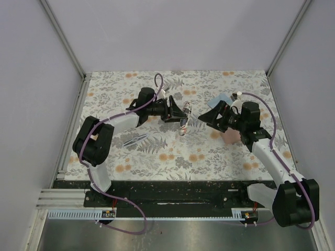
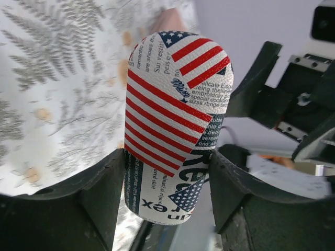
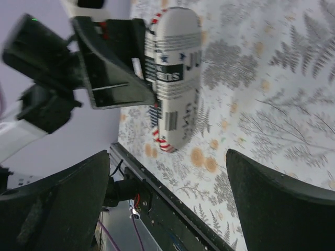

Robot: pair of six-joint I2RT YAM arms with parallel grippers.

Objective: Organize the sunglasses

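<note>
One pale pair (image 1: 137,139) lies loose at eight o'clock, our left gripper (image 2: 166,162) grips the flag case (image 2: 175,104), our right gripper (image 3: 167,157) gapes: we think nothing is packed yet.

Flag case (image 1: 184,118) at table (image 1: 209,157) centre, sitting between left gripper (image 1: 177,112) fingers, one pressed to each side. Right gripper (image 1: 207,117) just right of it, facing it, not touching. Pink cloth (image 1: 229,137) right of centre, partly under right arm. Sunglasses (image 1: 135,140) flat on table, left of centre, nearer front edge, well apart from the case.
</note>
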